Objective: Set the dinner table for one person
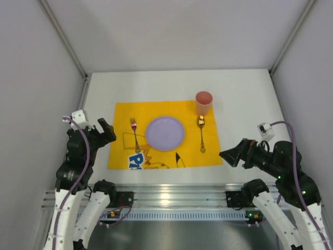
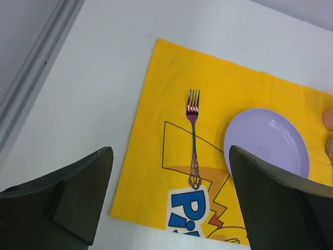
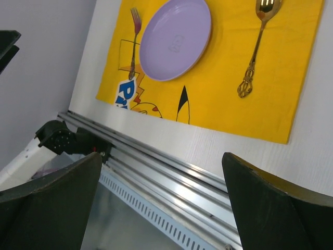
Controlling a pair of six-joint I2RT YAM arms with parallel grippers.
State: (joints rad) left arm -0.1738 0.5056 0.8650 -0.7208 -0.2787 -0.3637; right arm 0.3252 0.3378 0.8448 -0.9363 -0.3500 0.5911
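On the white dinner table (image 1: pixel 244 94) lies a yellow cartoon placemat (image 1: pixel 208 151). A lilac plate (image 1: pixel 165 133) sits at its middle, a purple fork (image 1: pixel 135 133) to its left, a gold spoon (image 1: pixel 201 133) to its right, and a pink cup (image 1: pixel 204 102) at the mat's far right corner. My left gripper (image 1: pixel 106 130) is open and empty, raised off the mat's left edge; its view shows the fork (image 2: pixel 193 139) and plate (image 2: pixel 266 141). My right gripper (image 1: pixel 229 154) is open and empty above the table's near right edge; its view shows the plate (image 3: pixel 175 38), spoon (image 3: pixel 255 48) and fork (image 3: pixel 134 41).
Grey enclosure walls stand on the left, right and far sides. A metal rail (image 1: pixel 171 195) runs along the near edge between the arm bases; it also shows in the right wrist view (image 3: pixel 171 172).
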